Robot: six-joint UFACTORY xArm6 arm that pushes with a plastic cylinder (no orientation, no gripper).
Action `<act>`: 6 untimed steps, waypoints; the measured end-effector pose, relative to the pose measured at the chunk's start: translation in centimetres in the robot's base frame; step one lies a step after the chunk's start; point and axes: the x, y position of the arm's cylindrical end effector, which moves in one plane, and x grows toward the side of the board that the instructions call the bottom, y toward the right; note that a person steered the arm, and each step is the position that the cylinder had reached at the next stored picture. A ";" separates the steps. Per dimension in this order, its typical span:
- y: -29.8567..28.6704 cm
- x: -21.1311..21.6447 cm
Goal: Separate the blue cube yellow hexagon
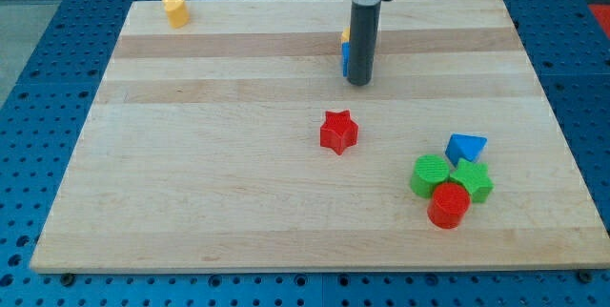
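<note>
My tip [359, 82] rests on the board in the upper middle of the view. Just left of the rod, and mostly hidden behind it, a blue cube [345, 59] shows as a thin sliver. A small bit of a yellow block [345, 36] shows directly above the cube, touching it or very close; its shape cannot be made out. The tip sits at the cube's lower right side, seemingly against it.
Another yellow block [174, 10] lies at the top left corner. A red star [338, 131] lies below the tip. At the lower right, a blue triangle [465, 146], two green blocks [430, 173] [473, 180] and a red cylinder [448, 204] cluster together.
</note>
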 end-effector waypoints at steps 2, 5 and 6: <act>1.1 -3.1; 5.0 -9.3; 1.4 -9.5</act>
